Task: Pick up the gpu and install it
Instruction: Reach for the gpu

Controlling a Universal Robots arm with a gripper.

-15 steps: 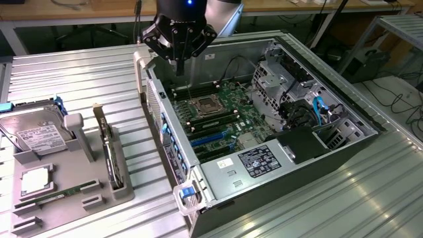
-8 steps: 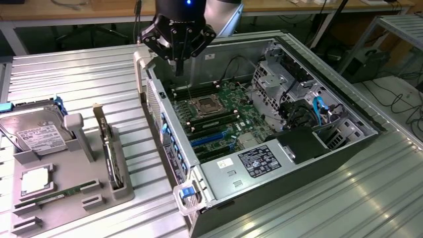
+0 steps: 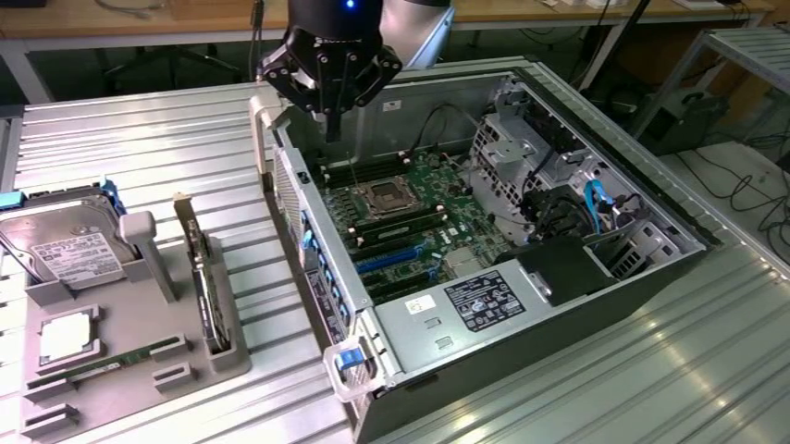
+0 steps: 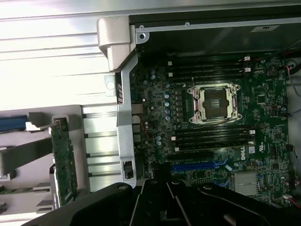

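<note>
Over the rim of the open computer case (image 3: 568, 361), the gripper (image 3: 332, 129) hovered with fingers pressed together, empty; the gpu (image 3: 203, 277) stood on edge in a grey holder (image 3: 124, 319) just beside the case, likely slotted upright for easy grasping.

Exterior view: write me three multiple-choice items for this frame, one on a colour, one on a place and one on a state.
1. What colour are the long slots on the motherboard?
A. red
B. blue
C. yellow

2. Where is the graphics card?
A. plugged into the motherboard
B. standing on edge in the grey tray
C. flat on the table

3. The computer case is:
A. shut, upright
B. shut, on its side
C. open, on its side

Answers:
1. B, they show blue beside the black ones.
2. B, the green card stands in a tray slot, while the gripper hangs over the case.
3. C, the motherboard lies exposed from above.
</note>
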